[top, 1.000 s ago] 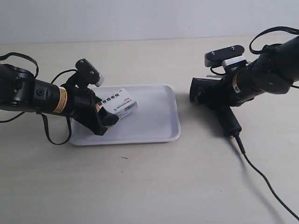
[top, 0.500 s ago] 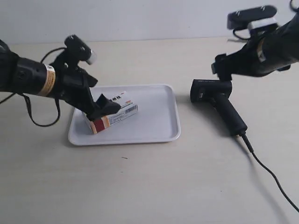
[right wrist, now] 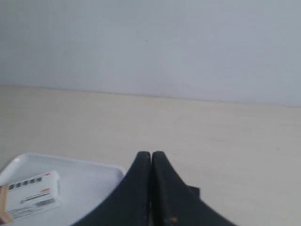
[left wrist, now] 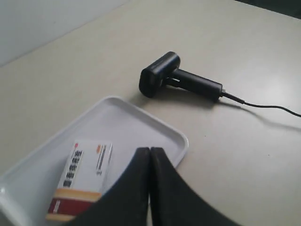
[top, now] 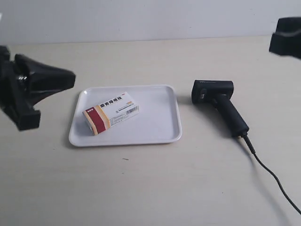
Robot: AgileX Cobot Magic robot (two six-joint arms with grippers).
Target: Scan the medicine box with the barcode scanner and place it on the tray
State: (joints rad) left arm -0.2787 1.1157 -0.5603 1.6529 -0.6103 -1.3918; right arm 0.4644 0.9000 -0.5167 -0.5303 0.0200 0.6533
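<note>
Since the left gripper (left wrist: 150, 155) released it, the medicine box (top: 111, 112) lies on the tray (top: 160, 127). Both grippers have withdrawn, fingers closed and empty; the task looks done

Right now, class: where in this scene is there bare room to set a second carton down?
Inside the tray, bare floor lies between the medicine box and the rim nearest the barcode scanner. The tray's box end is crowded.

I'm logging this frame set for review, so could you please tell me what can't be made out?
- Black pistol-shaped barcode scanner: nearly hidden behind the right gripper in its wrist view.
- Its black cable: cut off by the exterior view's edge.
- Small white medicine carton: lettering too small; left gripper covers one corner.
</note>
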